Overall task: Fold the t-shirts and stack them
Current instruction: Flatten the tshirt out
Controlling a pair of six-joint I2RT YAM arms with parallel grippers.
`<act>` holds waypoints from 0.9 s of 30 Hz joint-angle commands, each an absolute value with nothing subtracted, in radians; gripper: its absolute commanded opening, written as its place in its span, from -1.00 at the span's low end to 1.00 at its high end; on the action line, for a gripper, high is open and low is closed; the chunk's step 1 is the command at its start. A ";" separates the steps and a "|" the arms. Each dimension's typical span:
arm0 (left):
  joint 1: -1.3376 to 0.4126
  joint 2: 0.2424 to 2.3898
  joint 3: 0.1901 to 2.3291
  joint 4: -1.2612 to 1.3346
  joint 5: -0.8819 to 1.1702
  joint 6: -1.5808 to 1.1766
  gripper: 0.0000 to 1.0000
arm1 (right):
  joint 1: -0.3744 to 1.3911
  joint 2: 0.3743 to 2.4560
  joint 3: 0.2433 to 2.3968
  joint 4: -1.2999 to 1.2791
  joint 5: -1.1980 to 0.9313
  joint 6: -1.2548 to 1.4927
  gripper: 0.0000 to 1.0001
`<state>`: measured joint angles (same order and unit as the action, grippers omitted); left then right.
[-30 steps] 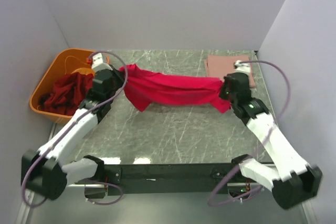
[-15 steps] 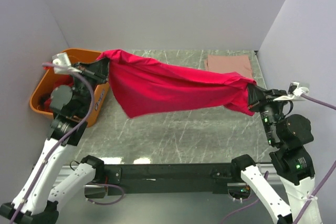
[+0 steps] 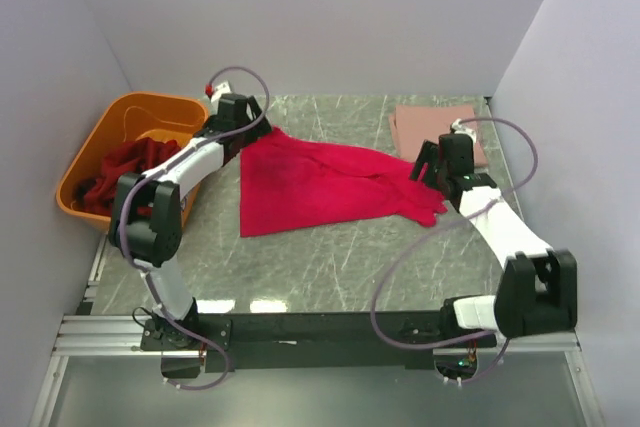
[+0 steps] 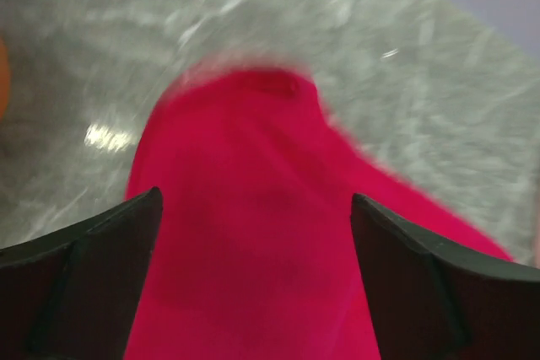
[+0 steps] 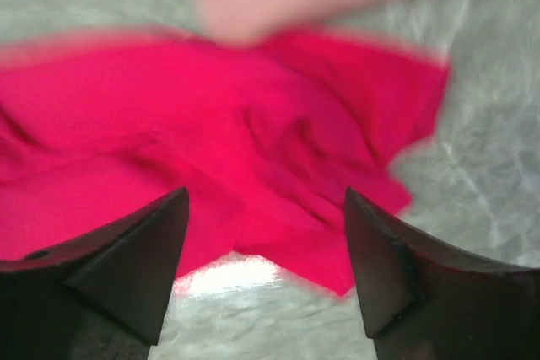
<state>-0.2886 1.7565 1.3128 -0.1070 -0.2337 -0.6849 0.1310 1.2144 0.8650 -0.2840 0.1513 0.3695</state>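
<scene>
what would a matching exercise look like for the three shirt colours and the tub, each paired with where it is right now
Column one:
1. crimson-pink t-shirt
2. salmon-pink t-shirt
3. maroon t-shirts
4. orange tub

Column two:
A. heaped inside a container
B. spread open in the middle of the table
C. standing at the far left corner
D. folded at the far right corner

Pairs: 1-B, 2-D, 3-A, 4-C
</scene>
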 commanded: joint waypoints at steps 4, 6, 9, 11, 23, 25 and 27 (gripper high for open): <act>-0.278 1.625 1.260 -0.107 -0.189 -0.707 0.99 | 0.100 1.226 0.872 -0.298 0.097 0.459 0.72; -0.281 1.577 1.169 -0.143 -0.173 -0.738 0.99 | 0.100 1.195 0.850 -0.325 0.115 0.486 0.73; -0.299 1.481 1.024 -0.190 -0.170 -0.784 0.99 | 0.100 1.143 0.807 -0.402 0.150 0.531 0.73; -0.313 1.398 0.944 -0.205 -0.175 -0.814 0.99 | 0.097 1.106 0.763 -0.436 0.163 0.563 0.73; -0.383 1.242 0.629 -0.284 -0.129 -0.940 0.97 | 0.051 1.089 0.629 -0.384 0.072 0.609 0.71; -0.385 1.270 0.624 -0.282 -0.153 -0.953 0.86 | 0.051 1.097 0.630 -0.374 0.064 0.606 0.71; -0.385 1.310 0.627 -0.267 -0.178 -0.962 0.75 | 0.048 1.100 0.627 -0.365 0.061 0.601 0.70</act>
<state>-0.3840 1.2716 0.6247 -0.2863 -0.1310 -0.9253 0.0563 1.0966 0.6262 -0.4068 0.0750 0.5930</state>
